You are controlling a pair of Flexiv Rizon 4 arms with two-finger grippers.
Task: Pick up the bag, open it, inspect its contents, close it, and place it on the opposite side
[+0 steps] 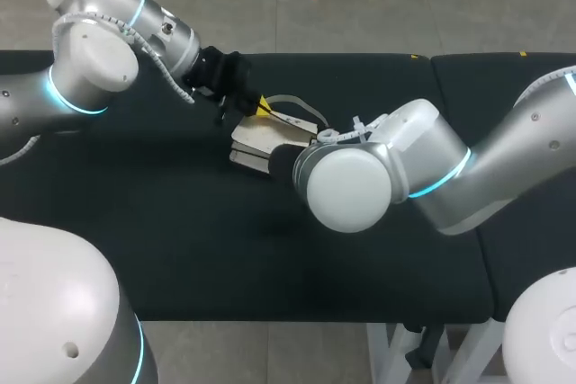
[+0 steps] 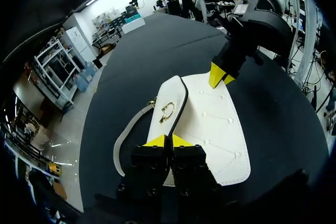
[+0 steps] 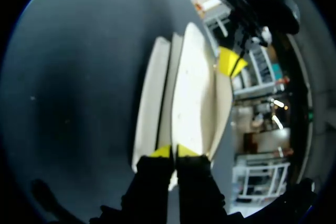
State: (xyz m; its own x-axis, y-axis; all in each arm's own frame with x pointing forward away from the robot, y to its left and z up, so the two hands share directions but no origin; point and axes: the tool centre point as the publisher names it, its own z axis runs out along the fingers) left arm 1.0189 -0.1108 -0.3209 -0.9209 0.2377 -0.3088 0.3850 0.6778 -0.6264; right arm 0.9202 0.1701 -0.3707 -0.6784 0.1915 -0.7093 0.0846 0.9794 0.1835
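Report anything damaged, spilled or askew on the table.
Nothing stands out. The bag lies on the table, intact, with nothing spilled; its strap loops loosely beside it. The left gripper and right gripper each pinch an edge from opposite ends.

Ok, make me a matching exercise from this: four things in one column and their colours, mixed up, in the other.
Things:
1. bag
2. clasp
3. table
4. fingertips

Colours:
a. yellow
b. black
c. white
d. gold

Pairs: 1-c, 2-d, 3-b, 4-a
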